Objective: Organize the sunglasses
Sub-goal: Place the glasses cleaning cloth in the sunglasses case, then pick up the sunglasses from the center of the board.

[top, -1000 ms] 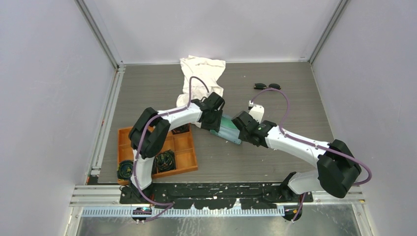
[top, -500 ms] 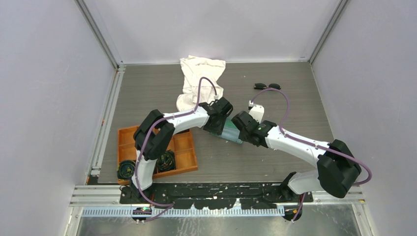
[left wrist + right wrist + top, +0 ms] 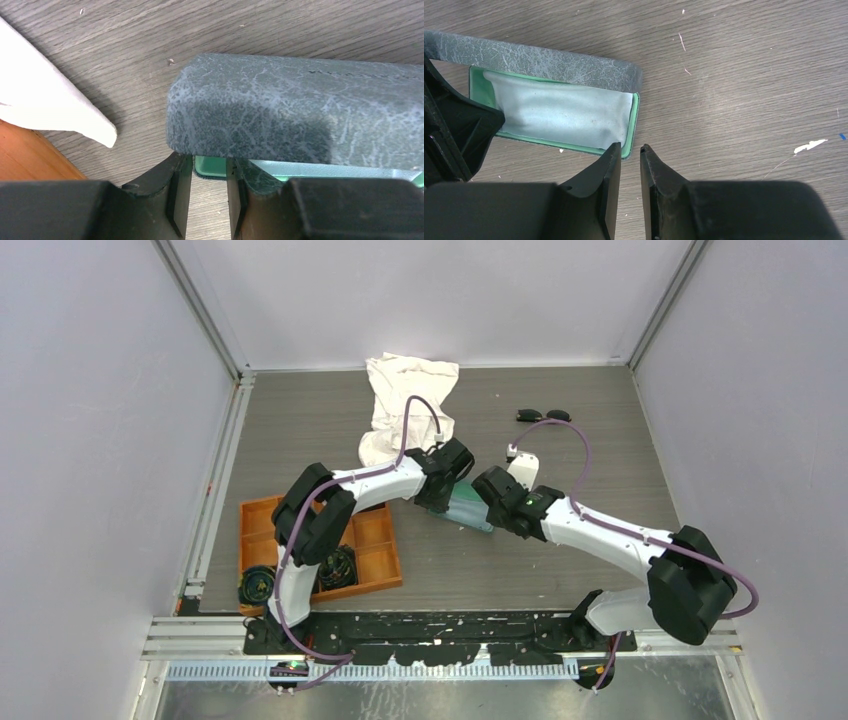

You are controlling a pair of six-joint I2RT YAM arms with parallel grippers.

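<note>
- Left wrist: the left gripper [image 3: 210,171] straddles the mint lip of the glasses case [image 3: 300,105]; whether it pinches is unclear.
- Right wrist: the right gripper [image 3: 630,150] has its jaws narrowly parted at the case's corner; any grasp is unclear.
- Top: the sunglasses [image 3: 545,416] lie far back on the table [image 3: 300,420], well apart from both.

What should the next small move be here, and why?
Probably move the right gripper from the glasses case toward the sunglasses: the case lies open, lining bare, the sunglasses lie apart near the far edge, and the left gripper is at the case's other end.
</note>
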